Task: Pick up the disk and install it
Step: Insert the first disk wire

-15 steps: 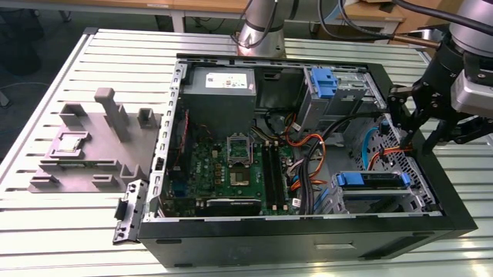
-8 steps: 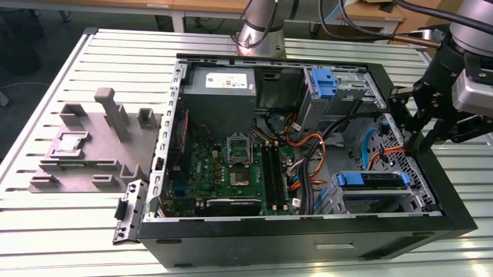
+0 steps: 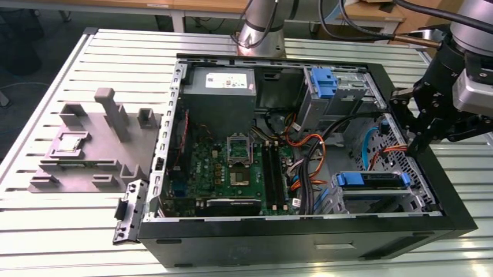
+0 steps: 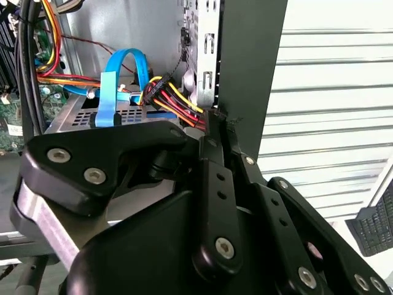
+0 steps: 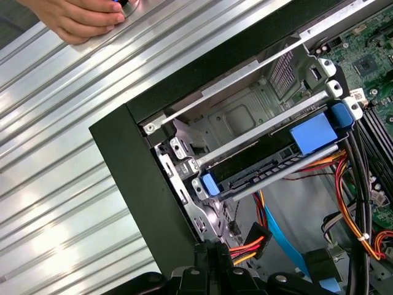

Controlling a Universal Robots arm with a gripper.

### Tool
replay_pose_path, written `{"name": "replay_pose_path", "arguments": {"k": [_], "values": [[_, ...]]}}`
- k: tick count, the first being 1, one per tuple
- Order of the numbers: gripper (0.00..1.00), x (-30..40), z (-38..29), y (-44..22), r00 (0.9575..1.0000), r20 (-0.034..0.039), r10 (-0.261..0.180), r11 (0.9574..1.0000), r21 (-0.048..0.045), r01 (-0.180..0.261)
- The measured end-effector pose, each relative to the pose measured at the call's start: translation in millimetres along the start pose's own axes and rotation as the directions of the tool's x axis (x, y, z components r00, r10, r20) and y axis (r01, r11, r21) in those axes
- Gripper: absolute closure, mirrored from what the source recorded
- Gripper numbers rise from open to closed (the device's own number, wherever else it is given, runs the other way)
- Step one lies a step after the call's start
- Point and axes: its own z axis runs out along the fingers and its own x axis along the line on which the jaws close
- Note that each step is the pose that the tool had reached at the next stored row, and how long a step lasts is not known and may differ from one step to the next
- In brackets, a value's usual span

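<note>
- Exterior view: open computer case [image 3: 462, 219] lies on the slatted bench [image 3: 85, 231]. The claw [image 3: 422, 130] hangs over the case's wall at roughly 3 o'clock from the motherboard [image 3: 231, 173]. Its fingers look drawn together with something thin between them.
- Same view: the disk [image 3: 371, 180], with its blue carrier rails, sits in the drive cage at about 5 o'clock in the case. From here it looks seated, or very nearly so.
- Same view: a second bay with a blue latch [image 3: 324, 83] stands at 1 o'clock. A grey fixture block [image 3: 85, 156] rests on the bench at 9 o'clock of the case, carrying a small square chip [image 3: 71, 142].
- Second wrist view: fingertips [image 4: 215, 126] closed to a narrow point, seemingly holding something thin, right at the edge of the case wall. Red and yellow power leads [image 4: 175, 101] and a blue ribbon cable [image 4: 123, 67] lie just beside them.
- First wrist view: the disk [image 5: 270, 167] lies across its cage, blue rail ends at both sides. A person's hand [image 5: 77, 18] rests on the bench, well clear of the case.
- Judgement: good practice now is to keep the claw out of the wiring and check the carrier is square in its cage.
</note>
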Motion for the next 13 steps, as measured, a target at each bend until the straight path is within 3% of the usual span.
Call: {"name": "replay_pose_path", "arguments": {"k": [13], "values": [[0.83, 0.6, -3.4, -0.1, 1.0000, 0.0006, -0.003, 1.0000, 0.0003, 0.003]]}}
